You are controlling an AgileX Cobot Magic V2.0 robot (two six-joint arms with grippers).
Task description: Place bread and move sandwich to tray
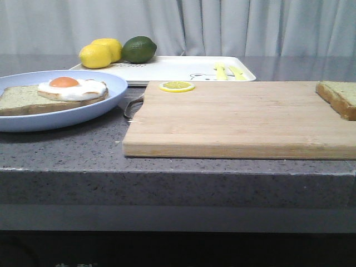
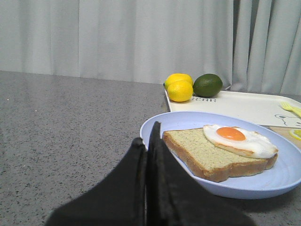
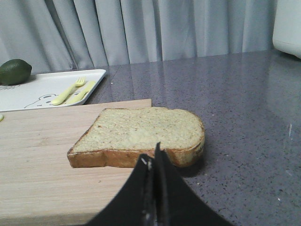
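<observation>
A loose bread slice [image 1: 339, 97] lies at the right end of the wooden cutting board [image 1: 239, 119]; it shows in the right wrist view [image 3: 141, 136], overhanging the board's edge. My right gripper [image 3: 153, 157] is shut and empty just short of its crust. On the pale blue plate [image 1: 83, 108] lies another bread slice [image 1: 25, 99] with a fried egg [image 1: 72, 88] on top, one slice only. My left gripper [image 2: 146, 141] is shut and empty beside the plate's rim [image 2: 155, 123]. The white tray [image 1: 178, 69] stands behind the board. Neither gripper shows in the front view.
Two lemons [image 1: 100, 53] and a lime [image 1: 139, 49] sit at the tray's left end. A yellow fork and spoon [image 1: 228, 71] lie on the tray. A lemon slice [image 1: 177, 86] lies on the board's back edge. A grey curtain hangs behind the counter.
</observation>
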